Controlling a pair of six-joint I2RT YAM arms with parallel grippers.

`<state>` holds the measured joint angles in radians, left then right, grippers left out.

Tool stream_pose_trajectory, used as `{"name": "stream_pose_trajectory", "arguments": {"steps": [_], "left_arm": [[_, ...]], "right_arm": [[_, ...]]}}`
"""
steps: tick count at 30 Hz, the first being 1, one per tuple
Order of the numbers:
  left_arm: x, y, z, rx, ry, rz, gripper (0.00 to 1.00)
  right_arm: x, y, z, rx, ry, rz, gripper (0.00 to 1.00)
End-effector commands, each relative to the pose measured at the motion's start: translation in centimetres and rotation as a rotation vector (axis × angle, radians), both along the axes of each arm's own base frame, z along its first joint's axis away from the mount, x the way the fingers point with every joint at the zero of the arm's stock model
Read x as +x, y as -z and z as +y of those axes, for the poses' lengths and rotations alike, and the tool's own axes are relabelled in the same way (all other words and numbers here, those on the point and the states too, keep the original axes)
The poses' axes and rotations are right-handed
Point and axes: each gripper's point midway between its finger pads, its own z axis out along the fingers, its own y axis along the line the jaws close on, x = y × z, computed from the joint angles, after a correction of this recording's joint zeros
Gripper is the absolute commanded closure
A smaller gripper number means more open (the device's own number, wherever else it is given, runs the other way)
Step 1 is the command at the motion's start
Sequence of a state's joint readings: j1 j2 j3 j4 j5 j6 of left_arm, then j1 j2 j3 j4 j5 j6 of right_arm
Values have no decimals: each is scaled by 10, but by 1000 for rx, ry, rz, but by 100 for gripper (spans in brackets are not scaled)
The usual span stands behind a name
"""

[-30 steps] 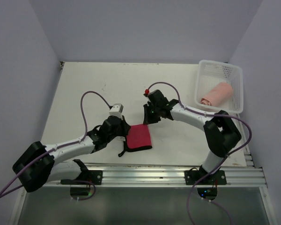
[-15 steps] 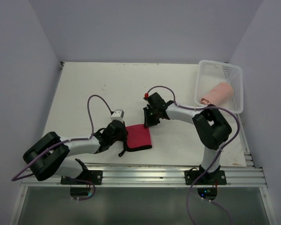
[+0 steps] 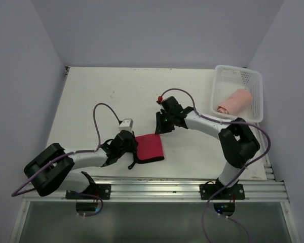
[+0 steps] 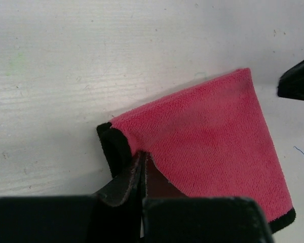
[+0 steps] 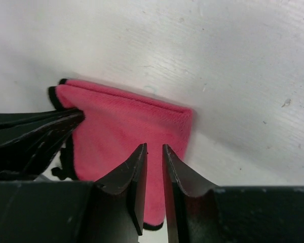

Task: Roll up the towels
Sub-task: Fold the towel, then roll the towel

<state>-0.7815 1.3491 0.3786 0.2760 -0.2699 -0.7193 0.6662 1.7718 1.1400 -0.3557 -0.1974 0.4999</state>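
Rolling the second towel, grasp stage. The red cloth lies folded flat on the table in front of the two arm bases. The salmon-pink towel already sits rolled inside the white basket at the far right corner.

The left gripper has its jaws shut on nothing, the tips resting on the cloth's left edge, just beside the dark trim. The fabric puckers slightly under the tips. The right gripper hangs above the cloth's far right corner, jaws narrowly parted and grasping nothing. Whether its tips touch the fabric cannot be told.

To do the step well, the right jaws should probably come down on the same edge that the left pair touches, well apart from it along that edge. The first turn would then start straight across the full width. Both pinches should take all folded layers, trim included. A grip on the top layer alone would likely peel the fold open.

The two grippers should then travel together, low over the table, keeping the edge taut between them. Uneven travel would likely skew the roll into a cone.
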Motion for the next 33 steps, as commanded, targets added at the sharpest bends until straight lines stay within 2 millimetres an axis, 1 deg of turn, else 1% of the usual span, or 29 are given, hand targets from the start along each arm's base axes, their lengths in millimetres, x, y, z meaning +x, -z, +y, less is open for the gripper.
{"name": "stream_pose_trajectory", "arguments": {"steps": [1, 4, 5, 6, 8, 9, 11, 12, 13, 14, 15, 16, 17, 18, 19, 22, 24, 25, 29, 31, 32, 33], "left_arm": [[-6, 6, 9, 24, -12, 10, 100], [-7, 4, 7, 7, -9, 6, 100], [-6, 2, 6, 0, -10, 0, 100], [-6, 1, 6, -5, -8, -2, 100], [-6, 0, 5, -7, -6, -4, 100], [-5, -2, 5, -10, -8, -9, 100], [-5, -3, 4, -15, -8, -12, 100], [-4, -3, 5, -16, -9, -13, 100], [-4, -4, 3, -21, -8, -15, 100], [-4, -4, 3, -23, -6, -16, 100], [-4, -5, 2, -25, -5, -16, 100], [-4, -4, 2, -26, -7, -14, 100], [-4, -4, 2, -26, -7, -14, 100], [-5, -4, 2, -26, -5, -11, 100], [-5, -5, 2, -26, -5, -11, 100], [-5, -7, 5, -24, -11, -16, 100], [-5, -6, 8, -17, -19, -19, 100], [-6, -7, 9, -14, -21, -19, 100], [-8, -6, 11, -16, -27, -17, 100], [-9, -8, 12, -22, -29, -19, 100], [-8, -10, 11, -26, -29, -24, 100], [-8, -12, 11, -31, -28, -27, 100]], "right_arm": [[0, -52, -2, 67, -7, -102, 77], [-19, -44, -8, 67, -11, -58, 77], [-24, -48, -9, 76, -10, -65, 78], [-33, -39, -14, 65, -9, -47, 79], [-44, -41, -14, 82, -17, -50, 84], [-53, -33, -18, 75, -18, -30, 85], [-64, -26, -14, 80, -29, -24, 86], [-73, -14, -17, 63, -33, -1, 87], [-80, -9, -12, 61, -52, 7, 87], [-85, -3, -11, 53, -56, 18, 87], [-93, 8, -13, 39, -64, 37, 88], [-97, 11, -8, 45, -73, 34, 87], [-99, 17, -10, 34, -71, 40, 87], [-104, 26, -14, 19, -66, 58, 87], [-107, 29, -15, 9, -66, 65, 88], [-107, 41, -29, -61, -38, 68, 89], [-103, 41, -32, -83, -29, 55, 89], [-104, 43, -34, -98, -36, 60, 89], [-101, 35, -28, -86, -61, 52, 88], [-98, 25, -23, -73, -70, 38, 86], [-93, 12, -18, -46, -74, 12, 85], [-92, 5, -16, -34, -78, -1, 83]]}}
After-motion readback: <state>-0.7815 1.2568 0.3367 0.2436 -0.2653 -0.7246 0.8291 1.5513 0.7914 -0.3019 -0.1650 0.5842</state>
